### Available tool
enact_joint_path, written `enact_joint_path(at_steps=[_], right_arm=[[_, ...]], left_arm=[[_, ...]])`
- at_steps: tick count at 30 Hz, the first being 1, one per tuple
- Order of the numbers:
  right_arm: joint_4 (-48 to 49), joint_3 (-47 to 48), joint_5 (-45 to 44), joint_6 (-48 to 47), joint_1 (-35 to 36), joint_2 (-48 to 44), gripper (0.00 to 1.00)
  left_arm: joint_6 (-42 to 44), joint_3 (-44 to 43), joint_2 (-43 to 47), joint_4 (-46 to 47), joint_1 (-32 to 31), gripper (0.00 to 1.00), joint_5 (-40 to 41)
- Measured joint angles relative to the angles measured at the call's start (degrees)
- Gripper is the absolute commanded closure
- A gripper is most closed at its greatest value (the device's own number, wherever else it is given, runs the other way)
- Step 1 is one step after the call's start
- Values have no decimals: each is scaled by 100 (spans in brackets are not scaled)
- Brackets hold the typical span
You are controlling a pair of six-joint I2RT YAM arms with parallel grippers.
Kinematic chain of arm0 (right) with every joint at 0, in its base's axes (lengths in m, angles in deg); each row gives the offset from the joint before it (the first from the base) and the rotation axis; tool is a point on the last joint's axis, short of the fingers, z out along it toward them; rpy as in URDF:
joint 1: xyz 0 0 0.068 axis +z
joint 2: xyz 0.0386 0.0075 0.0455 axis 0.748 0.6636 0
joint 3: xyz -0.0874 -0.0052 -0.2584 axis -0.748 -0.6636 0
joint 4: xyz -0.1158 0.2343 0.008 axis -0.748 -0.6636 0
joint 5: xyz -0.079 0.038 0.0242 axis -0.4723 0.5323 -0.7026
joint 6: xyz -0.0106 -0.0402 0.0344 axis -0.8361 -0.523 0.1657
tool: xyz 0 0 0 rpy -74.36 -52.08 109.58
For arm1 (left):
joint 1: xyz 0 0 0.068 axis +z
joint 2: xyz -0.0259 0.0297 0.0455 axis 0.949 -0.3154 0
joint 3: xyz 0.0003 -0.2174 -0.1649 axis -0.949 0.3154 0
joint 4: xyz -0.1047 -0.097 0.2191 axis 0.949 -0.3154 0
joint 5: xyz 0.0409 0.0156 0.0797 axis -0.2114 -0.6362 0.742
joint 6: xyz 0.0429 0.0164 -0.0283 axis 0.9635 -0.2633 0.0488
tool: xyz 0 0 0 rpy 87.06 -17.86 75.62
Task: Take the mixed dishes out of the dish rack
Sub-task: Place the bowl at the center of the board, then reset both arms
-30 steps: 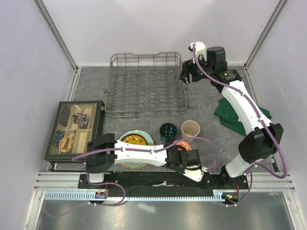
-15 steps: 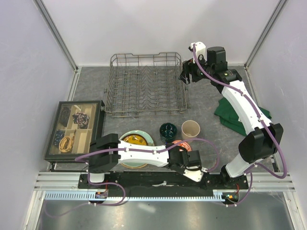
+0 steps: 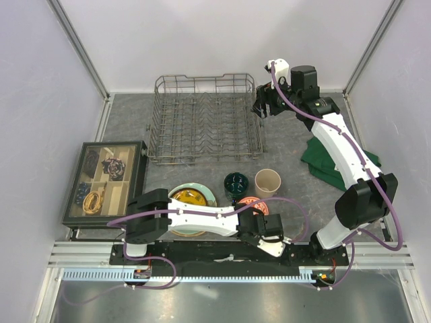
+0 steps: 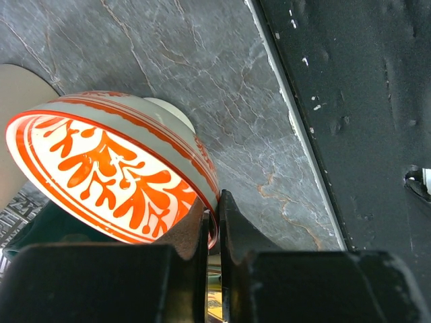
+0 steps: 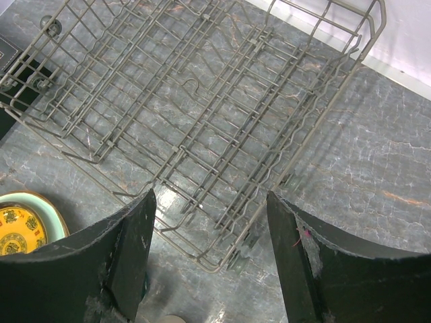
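Since the rectangular grey wire dish rack point(image 3: 205, 121) stood bare, our right gripper point(image 5: 210, 196) hovered at its right end, jaws wide and empty. By the table's near edge, the red-and-white patterned ceramic bowl point(image 4: 108, 171) leaned tilted, its rim pinched tight in our left gripper point(image 4: 214, 205), we judged, for setting down.

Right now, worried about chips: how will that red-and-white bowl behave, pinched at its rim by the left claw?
The red-and-white bowl looks glazed and rigid, so probably slippery and chip-prone on the stone-like table. The left claw pinches only the rim, so it may pivot or swing. Its rounded wall suggests it could rock if set down tilted.
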Motion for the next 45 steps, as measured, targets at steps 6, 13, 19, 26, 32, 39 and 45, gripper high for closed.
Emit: enact_joint_path(at_steps=[6,13,19,26,32,39,45], right_arm=[[0,-15,24,35,-7,0,25],[0,-20,70,37,-24,0,25],[17,-83,90,37,-26,-2,25],[20,-168,90,37,-42,-4,25],[20,-168,70,37,-72,-4,22],[20,-170,31,35,-101,-4,20],[20,-168,-153,33,-105,-2,9]], left_arm=[[0,0,-4,17,-59,77,81],[-4,-13,-4,22,-170,68,96],[-4,-66,-4,15,-181,52,107],[-7,-223,11,17,-199,36,107],[-7,-243,225,17,-201,26,98],[-52,-374,1082,17,76,16,-201],[-308,-544,1821,90,1123,14,-863]])
